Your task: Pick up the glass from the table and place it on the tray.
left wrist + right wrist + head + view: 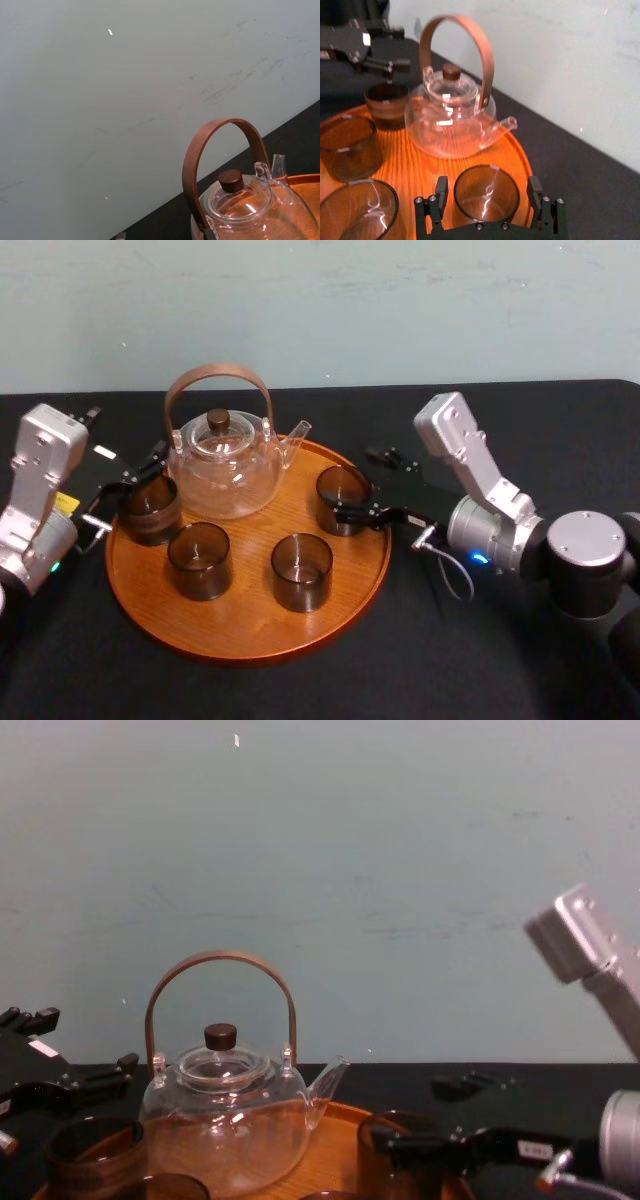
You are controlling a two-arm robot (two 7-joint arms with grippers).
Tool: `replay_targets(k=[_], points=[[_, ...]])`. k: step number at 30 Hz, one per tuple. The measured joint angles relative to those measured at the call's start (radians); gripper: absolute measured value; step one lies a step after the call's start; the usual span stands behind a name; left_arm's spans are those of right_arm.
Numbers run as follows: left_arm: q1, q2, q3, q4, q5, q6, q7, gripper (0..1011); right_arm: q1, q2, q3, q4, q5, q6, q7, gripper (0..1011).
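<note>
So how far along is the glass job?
Done: all four glasses stand on the tray by the teapot. In hand: right gripper, jaws open, straddles the rear-right glass; left gripper is beside the left glass. Left: probably just backing both arms off.

Left gripper (402, 48) and right gripper (488, 181) reach inward, fingers apart.

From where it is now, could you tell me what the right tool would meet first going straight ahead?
The glass between the right tool's open fingers on the tray; it would push that first. Beyond it the teapot looks next, though depth is unclear.
</note>
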Motion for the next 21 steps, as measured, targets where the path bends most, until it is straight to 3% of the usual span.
replay_targets(k=[10,21], points=[[0.000,0.000,0.000,0.000,0.000,0.000,0.000,1001,-0.056,0.065,0.053,-0.132,0.068,-0.026,0.027,1002],[0.000,0.000,0.000,0.000,0.000,0.000,0.000,1001,-0.141,0.151,0.155,-0.179,0.133,-0.093,0.005,1002]])
